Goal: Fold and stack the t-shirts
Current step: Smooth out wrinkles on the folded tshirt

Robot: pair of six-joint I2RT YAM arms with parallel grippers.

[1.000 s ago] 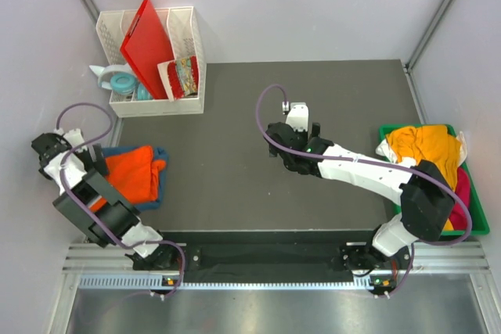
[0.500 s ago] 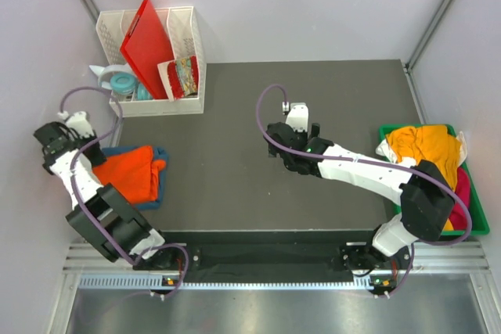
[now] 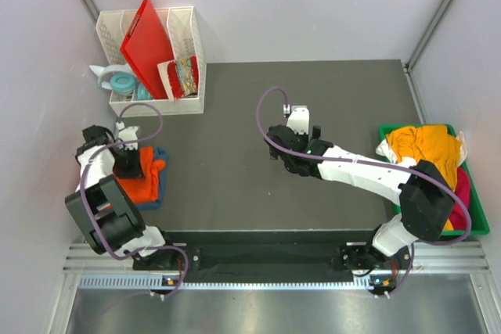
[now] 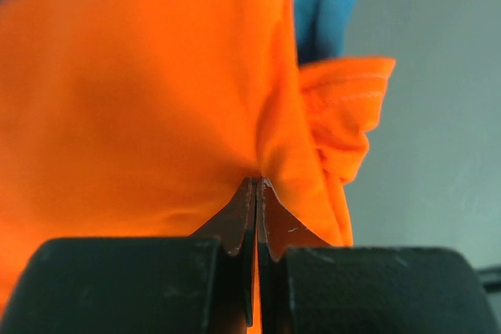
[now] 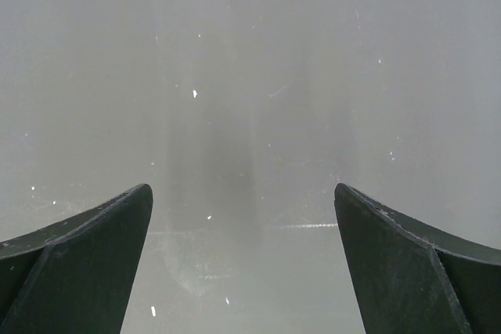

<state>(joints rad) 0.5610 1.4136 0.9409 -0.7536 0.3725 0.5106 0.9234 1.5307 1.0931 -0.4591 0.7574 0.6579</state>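
Closest in, by the left edge of the desk (image 3: 235, 193) and toward its near-left corner, the orange t-shirt (image 4: 141, 99) lies folded on top of the teal-blue t-shirt (image 4: 322, 1), whose edges show around it. The left jaws are pressed fully together. Their tips rest at a crease in the orange cloth, and no cloth can be seen caught between them. This looks like a tidying touch on the stack rather than a pick-up. To do it well, the closed tips should bear down only lightly and stroke toward the bunched sleeve (image 4: 344, 111) that pokes out on the side facing the middle of the desk, so it tucks in square with the fold. A hard push risks sliding the orange layer off the blue one underneath (soft cloth tends to wrinkle ahead of a push, so short strokes seem safer than one long one). Further in, over the bare middle of the desk, the right jaws hang spread wide with nothing between them. At the right edge a green tray (image 3: 479, 228) holds the unfolded heap: a mustard-yellow t-shirt (image 3: 427, 145) on top, with a pink t-shirt (image 3: 463, 185) and a bit of a white t-shirt (image 3: 462, 141) beneath. That would be the likely place for the right arm to fetch the next shirt. Farthest off, at the far-left corner, a white rack (image 3: 190, 33) holds a red board (image 3: 149, 41) and a printed packet (image 3: 185, 74). The packet's print is too small to read, and no brand, label or writing shows on any shirt.
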